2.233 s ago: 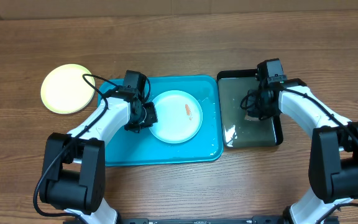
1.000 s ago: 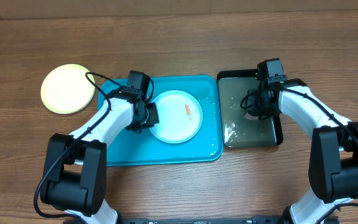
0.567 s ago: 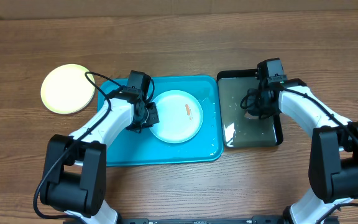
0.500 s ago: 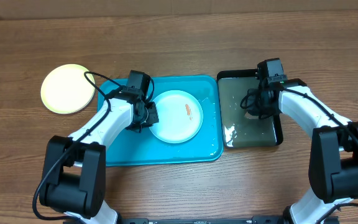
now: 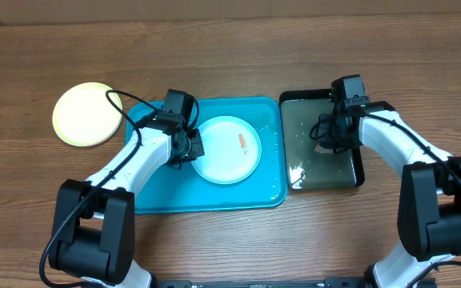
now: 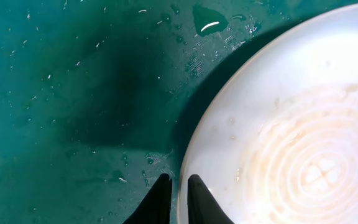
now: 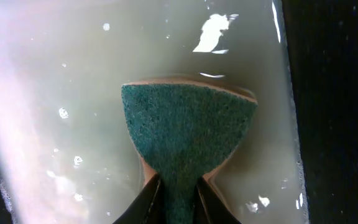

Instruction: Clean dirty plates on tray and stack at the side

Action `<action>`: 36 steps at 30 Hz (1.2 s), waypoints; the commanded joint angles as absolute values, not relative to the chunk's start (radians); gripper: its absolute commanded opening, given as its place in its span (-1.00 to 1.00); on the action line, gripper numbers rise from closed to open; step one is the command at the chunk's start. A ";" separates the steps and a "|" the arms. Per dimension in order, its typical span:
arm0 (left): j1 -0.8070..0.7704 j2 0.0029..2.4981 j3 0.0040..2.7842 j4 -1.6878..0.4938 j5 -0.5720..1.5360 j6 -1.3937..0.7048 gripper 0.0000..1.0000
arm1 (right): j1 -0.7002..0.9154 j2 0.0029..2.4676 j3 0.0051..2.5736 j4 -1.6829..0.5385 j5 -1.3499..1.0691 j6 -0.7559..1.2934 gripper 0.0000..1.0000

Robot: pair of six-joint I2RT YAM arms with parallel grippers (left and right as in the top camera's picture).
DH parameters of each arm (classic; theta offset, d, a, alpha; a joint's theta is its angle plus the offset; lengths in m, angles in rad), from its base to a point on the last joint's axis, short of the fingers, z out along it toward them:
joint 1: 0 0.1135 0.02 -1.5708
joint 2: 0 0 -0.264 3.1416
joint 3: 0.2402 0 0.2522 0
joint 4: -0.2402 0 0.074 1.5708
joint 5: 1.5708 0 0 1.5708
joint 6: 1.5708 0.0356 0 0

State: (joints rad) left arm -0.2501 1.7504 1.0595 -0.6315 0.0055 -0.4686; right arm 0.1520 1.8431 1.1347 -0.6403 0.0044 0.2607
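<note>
Overhead: your left gripper (image 5: 192,148) has crept a little toward the far edge of the tray (image 5: 214,198) over the last two seconds and now sits at the left rim of the white plate (image 5: 227,150). The plate itself hasn't shifted, and its orange smear (image 5: 242,142) is still there. Your right gripper (image 5: 326,138) hasn't moved from over the black tray (image 5: 322,172). So, as I read it, the plate is steadied but scrubbing hasn't begun. The yellow-green plate (image 5: 86,114) lies on the table off the tray's far-left corner, with bare wood all around it for stacking. The two trays sit just beside each other, so the right arm must cross both rims.

Left wrist: your fingers (image 6: 160,200) are nearly together, pinching the plate's rim. The wet tray floor to the left is free.

Right wrist: your fingers (image 7: 149,194) are clamped on the green sponge (image 7: 188,124), which is dipped in cloudy water. The black tray's right wall is close, and there is open water to the left.
</note>
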 commanded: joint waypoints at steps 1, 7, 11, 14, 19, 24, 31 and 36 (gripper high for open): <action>-0.257 1.744 1.040 -0.616 -0.005 -0.479 -0.74 | 0.153 1.825 1.134 -0.633 0.007 0.258 -0.67; -0.257 1.745 1.039 -0.606 0.029 -0.440 -0.73 | 0.153 1.825 1.134 -0.640 0.007 0.258 -0.67; -0.257 1.746 1.036 -0.604 0.035 -0.433 -0.70 | 0.153 1.825 1.134 -0.640 0.007 0.258 -0.67; -0.257 1.746 1.034 -0.602 0.035 -0.433 -0.70 | 0.153 1.825 1.134 -0.641 0.007 0.258 -0.67; -0.255 1.768 1.032 -0.601 0.053 -0.433 -0.70 | 0.153 1.825 1.133 -0.641 0.007 0.258 -0.67; -0.242 1.772 1.032 -0.601 0.070 -0.434 -0.71 | 0.153 1.825 1.133 -0.641 0.007 0.258 -0.67; -0.241 1.773 1.032 -0.601 0.070 -0.434 -0.73 | 0.153 1.825 1.133 -0.641 0.007 0.258 -0.67; -0.241 1.773 1.032 -0.601 0.070 -0.434 -0.85 | 0.153 1.825 1.133 -0.655 0.007 0.258 -0.41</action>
State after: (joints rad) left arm -0.2462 1.7618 1.0386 -0.6044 0.0544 -0.4446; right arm 0.1524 1.8431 1.1347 -0.6502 0.0044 0.2592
